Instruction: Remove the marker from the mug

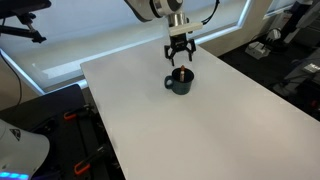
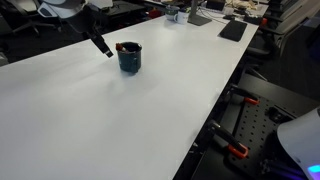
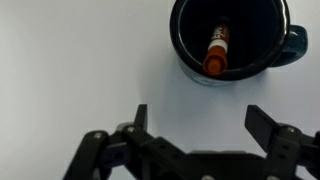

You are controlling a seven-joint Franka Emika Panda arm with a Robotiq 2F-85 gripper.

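Note:
A dark blue mug [image 3: 235,62] stands upright on the white table, its handle [image 3: 296,42] to the right in the wrist view. Inside it leans an orange marker [image 3: 217,52] with a white band. In both exterior views the mug [image 1: 181,82] [image 2: 130,57] sits near the table's far part. My gripper [image 3: 198,118] hangs open above the table beside the mug, nothing between its fingers [image 3: 265,124]. In an exterior view the gripper [image 1: 180,51] is just above the mug; elsewhere only one dark finger [image 2: 101,47] shows left of it.
The white table [image 1: 190,130] spreads wide around the mug. Dark equipment and clamps [image 2: 235,150] sit off the table's edge. Desk clutter [image 2: 232,28] lies at the far end, and a chair [image 1: 25,28] stands behind the table.

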